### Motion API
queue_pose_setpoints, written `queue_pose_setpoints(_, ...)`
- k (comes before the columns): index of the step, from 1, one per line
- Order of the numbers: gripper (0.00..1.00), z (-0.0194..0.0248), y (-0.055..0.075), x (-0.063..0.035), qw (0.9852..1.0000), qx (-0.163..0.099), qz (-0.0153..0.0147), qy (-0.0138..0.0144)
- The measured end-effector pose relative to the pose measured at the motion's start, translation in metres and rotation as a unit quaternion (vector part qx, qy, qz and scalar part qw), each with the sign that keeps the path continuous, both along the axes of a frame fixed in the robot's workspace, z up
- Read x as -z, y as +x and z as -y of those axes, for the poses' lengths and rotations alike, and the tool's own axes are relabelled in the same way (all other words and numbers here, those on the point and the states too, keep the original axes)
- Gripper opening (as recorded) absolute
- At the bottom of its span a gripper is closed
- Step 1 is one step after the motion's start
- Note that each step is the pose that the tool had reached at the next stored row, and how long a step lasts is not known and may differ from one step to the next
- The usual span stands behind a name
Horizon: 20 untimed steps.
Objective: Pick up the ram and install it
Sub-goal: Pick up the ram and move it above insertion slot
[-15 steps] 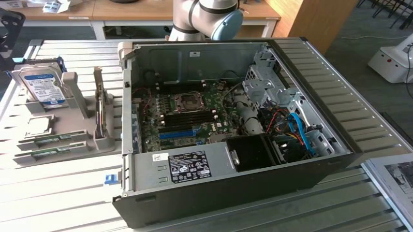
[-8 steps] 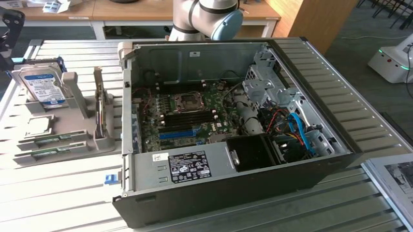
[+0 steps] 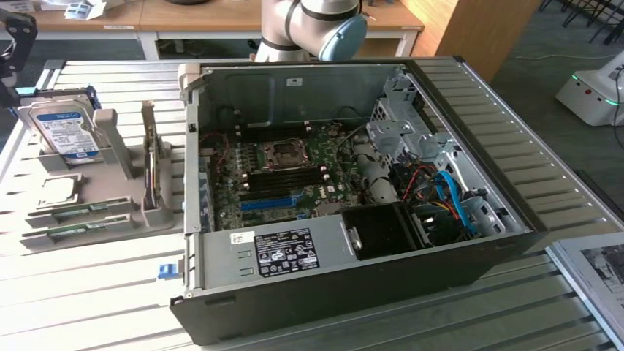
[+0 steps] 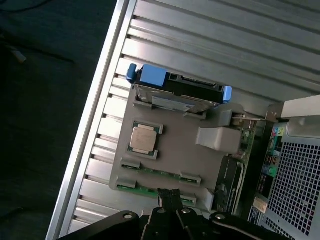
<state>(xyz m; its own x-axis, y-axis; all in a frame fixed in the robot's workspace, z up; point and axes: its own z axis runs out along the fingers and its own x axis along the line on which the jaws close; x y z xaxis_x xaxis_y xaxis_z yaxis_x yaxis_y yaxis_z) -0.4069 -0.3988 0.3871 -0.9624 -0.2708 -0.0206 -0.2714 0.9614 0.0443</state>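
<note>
Two ram sticks, thin long green circuit boards with small dark chips, lie flat side by side in the front slots of a grey plastic holder tray point(image 4: 180, 150): the nearer ram stick point(image 3: 73, 232) and the farther ram stick point(image 3: 88, 211). The black gripper point(image 4: 170, 196) holds nothing, its jaws pressed together, seen against the tray's edge by the sticks. Behind them sit one square silver processor chip point(image 3: 58, 191) and one upright silver hard drive point(image 3: 63, 128). One open black computer case point(image 3: 341, 292) stands beside the tray on the slatted metal counter point(image 3: 98, 307). Wooden desks point(image 3: 195, 14) stand beyond.
</note>
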Motion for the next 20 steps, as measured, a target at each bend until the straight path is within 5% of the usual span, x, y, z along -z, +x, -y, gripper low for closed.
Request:
queue_pose_setpoints(10, 0.1, 0.0, 0.0, 0.0003, 0.9975, -0.07, 0.0, 0.0)
queue_pose_setpoints(20, 0.1, 0.0, 0.0, 0.0007, 0.9901, -0.14, 0.0, 0.0)
